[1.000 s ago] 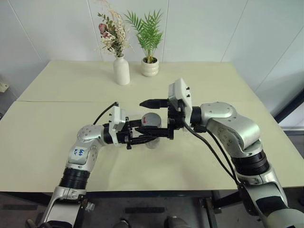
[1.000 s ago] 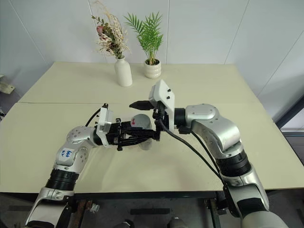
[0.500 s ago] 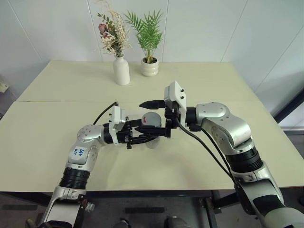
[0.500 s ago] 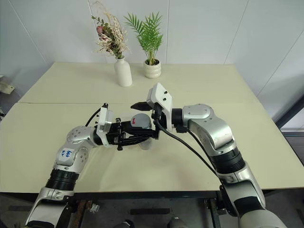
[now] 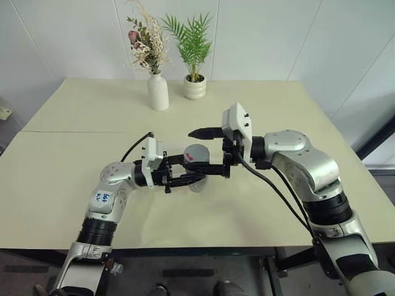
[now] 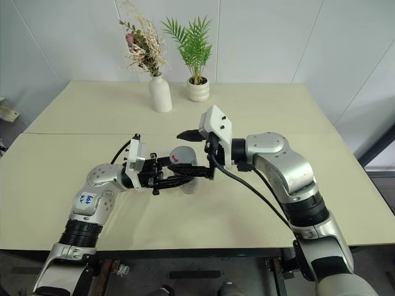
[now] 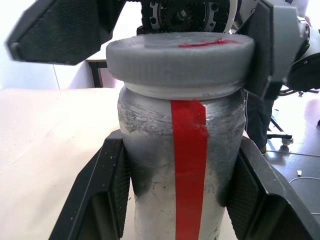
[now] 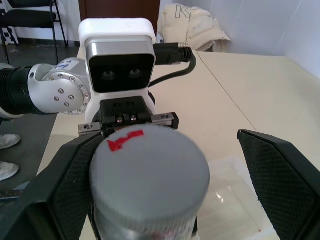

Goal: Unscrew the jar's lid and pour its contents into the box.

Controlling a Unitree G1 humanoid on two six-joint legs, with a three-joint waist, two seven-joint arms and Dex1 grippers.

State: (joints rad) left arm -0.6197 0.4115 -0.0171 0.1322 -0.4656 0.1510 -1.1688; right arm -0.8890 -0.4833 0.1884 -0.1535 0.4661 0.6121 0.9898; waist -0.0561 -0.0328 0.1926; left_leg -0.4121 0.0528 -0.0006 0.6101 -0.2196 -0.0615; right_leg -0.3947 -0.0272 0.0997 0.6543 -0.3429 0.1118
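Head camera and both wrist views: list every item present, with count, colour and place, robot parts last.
silver metal jar with a red stripe: one, held upright above the table's middle.
round grey lid with a red mark: one, on the jar.
clear shallow plastic box: one, on the table under the jar.
white ceramic vase of dried flowers: one, far side of the table.
white pot with a green plant: one, beside the vase.
pale table: one.
left tool: black, shut on the jar.
right tool: black, open around the lid.
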